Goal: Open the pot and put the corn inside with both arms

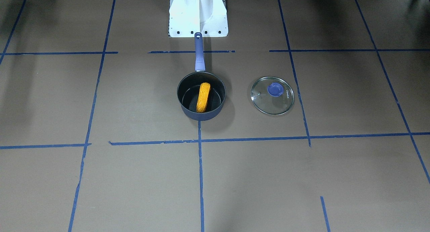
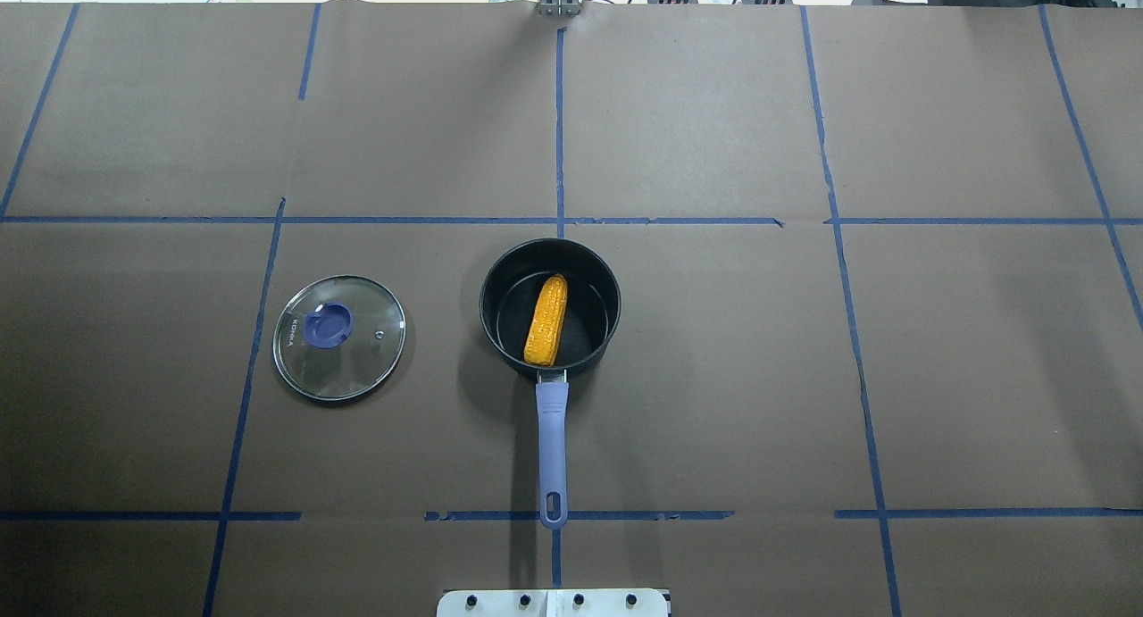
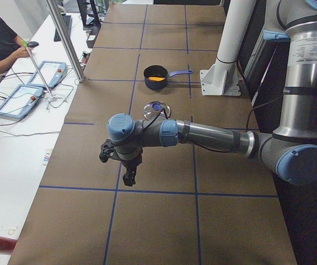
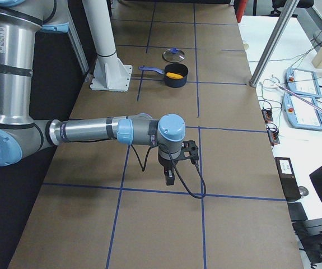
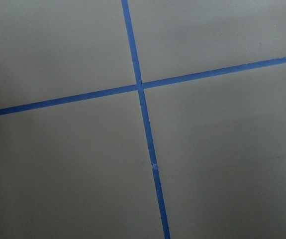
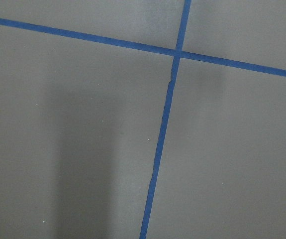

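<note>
Corn point(image 2: 546, 321): orange-yellow, bumpy, lying inside uncovered navy pot point(image 2: 489, 288). Left pincer point(image 3: 127, 176), right pincer point(image 4: 170, 178): empty; open or closed, cannot tell.

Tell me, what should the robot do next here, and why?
Probably nothing beyond resting both arms; the job looks done. The corn already lies inside the pot. The glass lid lies flat on the table beside the pot, not touching it. The left tool and right tool hang over bare table, far from the pot, with nothing visibly in them.
</note>
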